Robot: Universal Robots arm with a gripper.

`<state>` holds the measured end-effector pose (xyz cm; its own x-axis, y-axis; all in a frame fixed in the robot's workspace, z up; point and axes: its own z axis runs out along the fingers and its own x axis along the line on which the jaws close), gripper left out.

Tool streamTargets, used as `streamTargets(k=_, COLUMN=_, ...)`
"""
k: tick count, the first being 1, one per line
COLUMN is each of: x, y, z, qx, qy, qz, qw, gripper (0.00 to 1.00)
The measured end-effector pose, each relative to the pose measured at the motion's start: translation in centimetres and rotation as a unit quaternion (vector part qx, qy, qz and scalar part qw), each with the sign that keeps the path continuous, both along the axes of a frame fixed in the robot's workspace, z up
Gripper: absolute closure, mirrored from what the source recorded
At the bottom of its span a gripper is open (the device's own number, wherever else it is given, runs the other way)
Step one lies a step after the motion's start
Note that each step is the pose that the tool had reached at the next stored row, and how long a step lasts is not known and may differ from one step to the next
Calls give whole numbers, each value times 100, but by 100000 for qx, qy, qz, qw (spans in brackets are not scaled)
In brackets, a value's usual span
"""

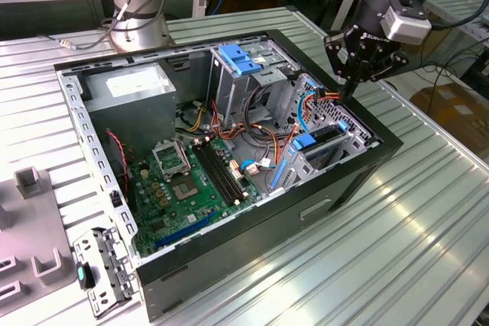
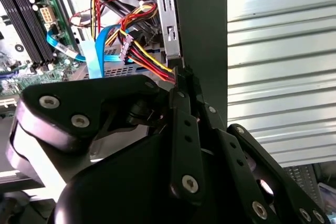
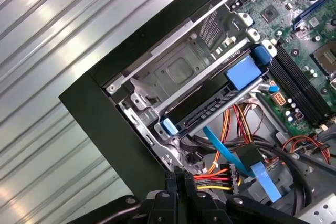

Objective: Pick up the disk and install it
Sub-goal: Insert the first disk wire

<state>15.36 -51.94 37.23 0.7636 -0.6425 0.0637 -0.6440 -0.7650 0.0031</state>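
Black gripper jaws pinch shut on a red-yellow power cable just above the drive cage; ease it clear without yanking its connector.

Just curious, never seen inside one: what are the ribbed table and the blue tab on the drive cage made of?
The table looks like bare metal, probably aluminium: silvery ribbed slats with bright glare. The blue tab looks like moulded plastic: even colour, soft sheen, rounded edges.

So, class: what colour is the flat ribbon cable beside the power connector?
Light blue cable, clearest in the first wrist view.
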Motion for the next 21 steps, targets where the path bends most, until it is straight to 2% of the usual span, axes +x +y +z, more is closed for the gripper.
streamTargets(k=2, x=0, y=0, z=-1, qx=2, qy=2, qz=-2485, qw=99969, gripper=83)
streamTargets(k=4, x=0, y=0, z=-1, qx=-1, qy=1, qz=-4176, qw=99913, gripper=83)
streamTargets(k=6, x=0, y=0, z=-2, qx=-1, qy=-1, qz=-6363, qw=99797, gripper=83)
streamTargets(k=10, x=-5, y=1, z=-2, qx=-2, qy=0, qz=-8690, qw=99622, gripper=83)
streamTargets(k=11, x=-13, y=1, z=-2, qx=0, qy=0, qz=-9759, qw=99523, gripper=83)
streamTargets(k=13, x=-23, y=0, z=-2, qx=0, qy=-1, qz=-10691, qw=99427, gripper=83)
streamTargets(k=21, x=-24, y=0, z=-2, qx=-1, qy=0, qz=-10820, qw=99413, gripper=83)
